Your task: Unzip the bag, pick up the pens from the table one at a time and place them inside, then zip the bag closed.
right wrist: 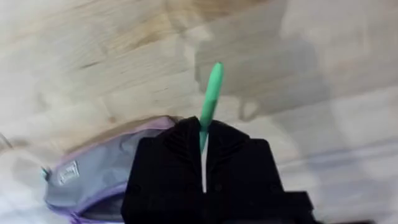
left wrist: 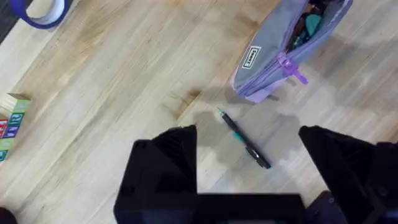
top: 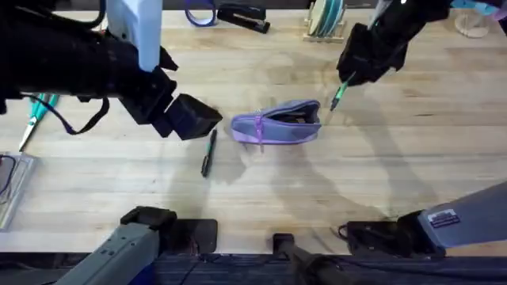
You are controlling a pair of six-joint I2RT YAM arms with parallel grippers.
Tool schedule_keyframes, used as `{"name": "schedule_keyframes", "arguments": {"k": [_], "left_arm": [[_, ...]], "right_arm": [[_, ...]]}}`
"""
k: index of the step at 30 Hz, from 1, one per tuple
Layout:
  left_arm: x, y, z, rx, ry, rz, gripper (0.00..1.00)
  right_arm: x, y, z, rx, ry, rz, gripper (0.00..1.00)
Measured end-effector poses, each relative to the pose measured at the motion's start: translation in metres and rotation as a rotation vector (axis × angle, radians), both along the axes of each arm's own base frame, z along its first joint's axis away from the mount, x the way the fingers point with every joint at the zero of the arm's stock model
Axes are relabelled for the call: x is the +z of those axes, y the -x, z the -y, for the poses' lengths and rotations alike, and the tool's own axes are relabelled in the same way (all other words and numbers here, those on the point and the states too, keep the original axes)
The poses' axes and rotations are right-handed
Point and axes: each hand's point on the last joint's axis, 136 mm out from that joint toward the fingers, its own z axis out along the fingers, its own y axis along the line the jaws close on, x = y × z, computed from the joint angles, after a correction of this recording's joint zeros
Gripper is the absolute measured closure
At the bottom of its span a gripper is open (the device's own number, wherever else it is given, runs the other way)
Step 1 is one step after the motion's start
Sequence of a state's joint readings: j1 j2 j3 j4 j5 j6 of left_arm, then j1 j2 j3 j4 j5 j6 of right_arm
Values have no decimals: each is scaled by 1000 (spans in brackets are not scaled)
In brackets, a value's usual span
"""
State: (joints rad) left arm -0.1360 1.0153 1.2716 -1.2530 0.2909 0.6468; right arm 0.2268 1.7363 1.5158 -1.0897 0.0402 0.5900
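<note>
The lavender bag (top: 277, 124) lies mid-table with its zipper open and dark items showing inside; it also shows in the left wrist view (left wrist: 277, 59) and the right wrist view (right wrist: 102, 177). A black pen (top: 208, 152) lies on the table (top: 380, 166) just left of the bag. My left gripper (top: 202, 119) hovers open farther back over the table than that pen (left wrist: 245, 140). My right gripper (top: 348, 77) is raised to the right of the bag, shut on the green pen (top: 338, 95), whose tip sticks out past the fingers (right wrist: 211, 99).
Teal-handled scissors (top: 36, 111) lie at the far left beside a clear tray (top: 12, 186). Along the back edge stand a purple tape ring (top: 202, 12), a black stapler (top: 245, 17) and a rack of discs (top: 325, 20). Coloured blocks (left wrist: 9, 124) sit off to one side.
</note>
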Motion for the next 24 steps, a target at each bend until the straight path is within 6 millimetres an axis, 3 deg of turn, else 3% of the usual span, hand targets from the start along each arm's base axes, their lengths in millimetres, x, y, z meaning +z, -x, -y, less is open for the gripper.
{"name": "schedule_keyframes", "arguments": {"k": [9,16,24], "left_arm": [[0,0,0,0,0,0,6],[0,0,0,0,0,0,6],[0,0,0,0,0,0,6]], "right_arm": [[26,-13,-16,442,-2,89,970],[33,-5,-48,767,-130,141,969],[33,7,-55,984,-155,152,970]]}}
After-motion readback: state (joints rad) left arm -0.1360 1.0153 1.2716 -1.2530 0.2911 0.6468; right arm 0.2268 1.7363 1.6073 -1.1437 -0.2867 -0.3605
